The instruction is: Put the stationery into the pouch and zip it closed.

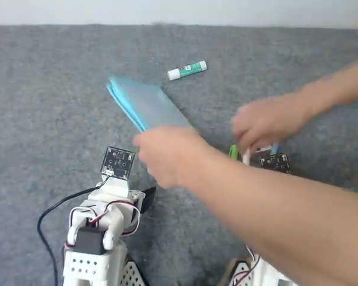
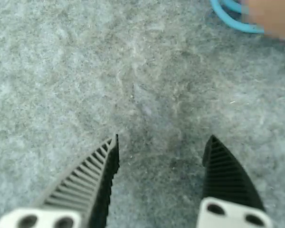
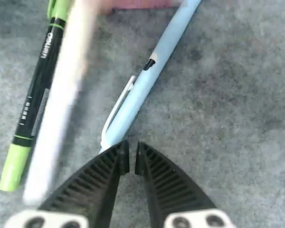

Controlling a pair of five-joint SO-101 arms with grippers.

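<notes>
Plainly risky: left gripper [image 2: 164,138] gaping empty, right gripper [image 3: 131,143] nearly shut on nothing beside blue pen [image 3: 152,71]; could strike the hand [image 1: 265,122] there.

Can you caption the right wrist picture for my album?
Right tool, shut, beside a light blue pen, a green and black marker and a white stick on grey carpet.

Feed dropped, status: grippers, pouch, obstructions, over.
Left gripper open over carpet. Right gripper shut by light blue pen. Pouch held, glue stick outside. Person's hand at pouch, other hand at white stick.
</notes>
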